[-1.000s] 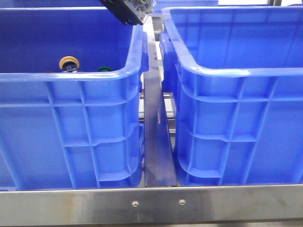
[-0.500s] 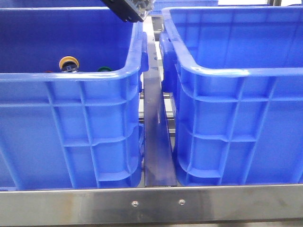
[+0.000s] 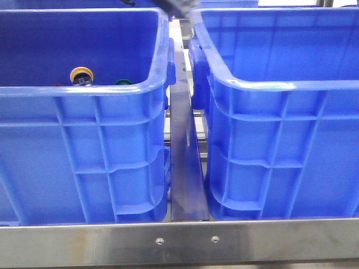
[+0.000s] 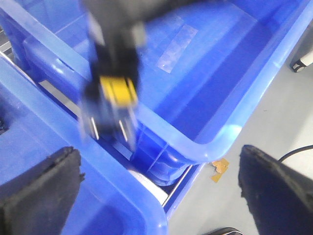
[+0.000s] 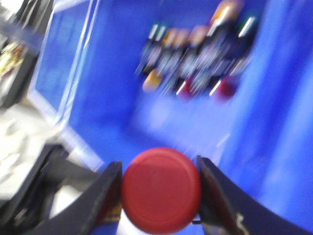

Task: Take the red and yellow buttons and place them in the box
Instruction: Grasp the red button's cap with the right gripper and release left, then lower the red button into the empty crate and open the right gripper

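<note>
We see two blue crates side by side on the surface. A brushed steel rail (image 3: 179,242) with two screws runs along the surface's near edge, and a dark metal strip (image 3: 185,162) sits in the gap between the crates.

Left crate (image 3: 84,145): a yellow button (image 3: 82,75), a green-capped button (image 3: 123,82) and a bit of a red button peek over the near rim; the rest of the contents are hidden from the front. Right crate (image 3: 280,140): the front view shows only its inner walls, the floor is hidden.

Right end effector (image 5: 160,196): clamped on the red button (image 5: 161,189), cap facing the wrist camera, one finger on each side touching it. It hangs above a blue crate interior holding a blurred cluster of buttons (image 5: 195,54) with yellow, red and green caps, too smeared to count. In the front view a blurred dark and grey gripper shows at the top edge, above the gap, and a small dark tip of the other arm above the left crate.

Left end effector (image 4: 159,191): fingers spread wide apart, nothing between them. Its camera looks down on the seam between the crates, and in front of it we see the other arm's blurred dark body with a yellow patch (image 4: 115,93).

Room: light grey floor (image 4: 274,117) beyond the crate corner, a scrap of tan tape (image 4: 220,168) on it, a cable (image 4: 296,152) and a caster (image 4: 303,61) at the edge of that view.
</note>
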